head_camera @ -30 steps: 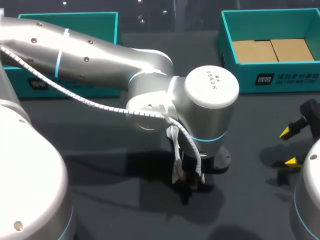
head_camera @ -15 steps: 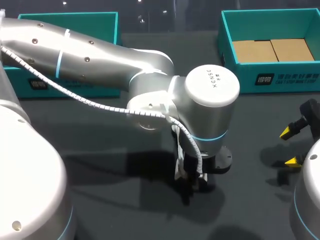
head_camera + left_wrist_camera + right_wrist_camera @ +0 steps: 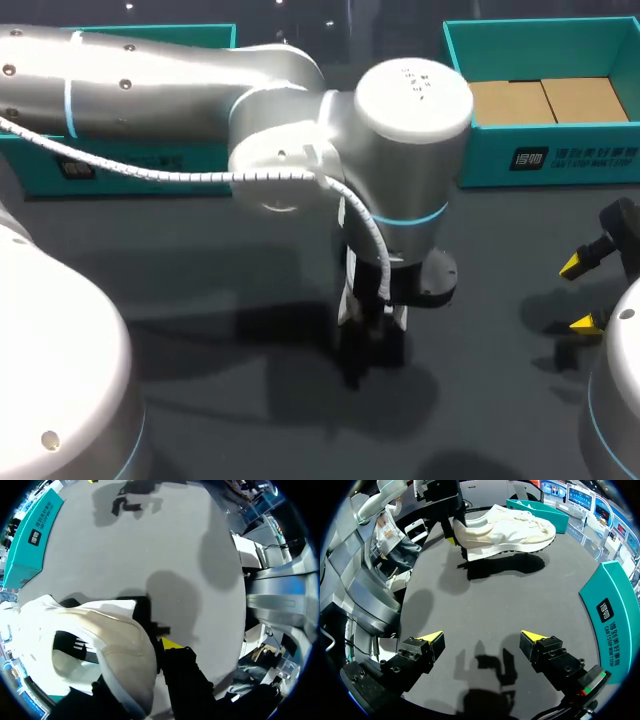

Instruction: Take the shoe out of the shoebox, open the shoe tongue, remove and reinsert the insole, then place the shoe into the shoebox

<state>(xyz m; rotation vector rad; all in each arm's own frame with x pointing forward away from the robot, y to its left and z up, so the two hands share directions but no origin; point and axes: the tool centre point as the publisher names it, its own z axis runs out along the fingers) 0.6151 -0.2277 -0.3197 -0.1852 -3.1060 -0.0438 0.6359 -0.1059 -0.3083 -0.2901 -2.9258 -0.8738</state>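
A white and beige shoe [image 3: 505,530] hangs just above the dark table, its shadow beneath it. My left gripper [image 3: 452,530] is shut on its heel. In the left wrist view the heel collar [image 3: 125,655] sits between the fingers of the left gripper [image 3: 159,647], with one yellow fingertip [image 3: 170,642] outside and the other hidden inside the shoe. From the head view the left arm covers most of the shoe [image 3: 347,298] and the left gripper [image 3: 370,330]. My right gripper [image 3: 485,637] stands open and empty near the right edge [image 3: 578,293]. The teal shoebox [image 3: 540,150] holds only cardboard.
A second teal box [image 3: 130,165] stands at the back left, behind the left arm. The teal shoebox wall [image 3: 615,615] is close beside the right gripper. Bare dark table [image 3: 230,400] lies in front and between the two grippers.
The left gripper's fingers closed on the shoe's heel. The left arm then rose and shifted slightly left, taking the shoe up off the table. The right arm stayed still.
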